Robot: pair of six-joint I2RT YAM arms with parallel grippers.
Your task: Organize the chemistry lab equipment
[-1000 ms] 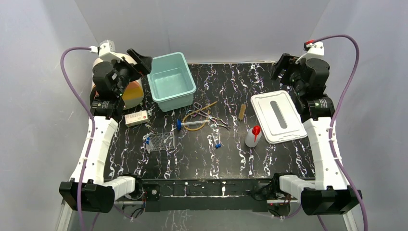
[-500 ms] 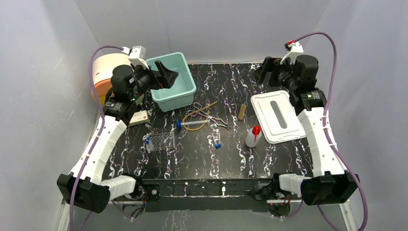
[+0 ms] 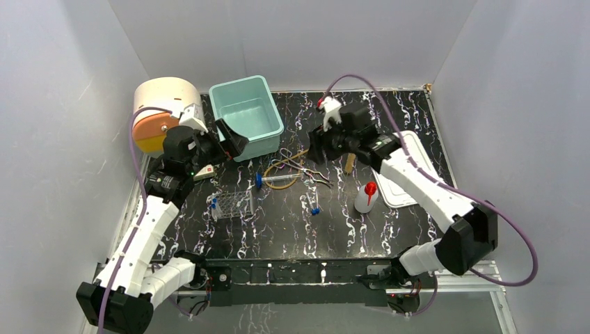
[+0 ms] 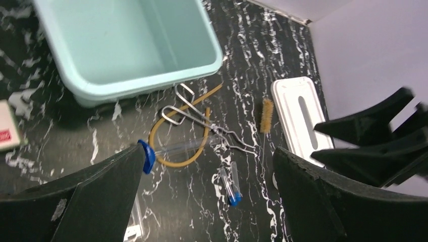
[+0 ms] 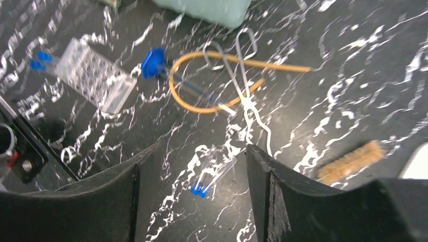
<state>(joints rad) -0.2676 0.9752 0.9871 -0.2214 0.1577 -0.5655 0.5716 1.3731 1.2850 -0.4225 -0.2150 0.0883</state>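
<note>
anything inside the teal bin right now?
Nothing seen: the teal bin shows bare floor overhead and from the left wrist. Overhead, the left claw covers its near-left corner; from the wrist, the near wall hides the floor strip just behind it.

The right wrist view is blurred: the clear blue-capped vials [image 5: 212, 176] smear together. The pale teal plastic tub [image 5: 212, 10] is cut by its top edge, the flat white lid [image 5: 420, 164] by its right.

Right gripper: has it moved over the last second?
Yes. The right gripper swung left from beyond the lid's far edge toward the table's middle. It is now left of the lid, by the tongs.
</note>
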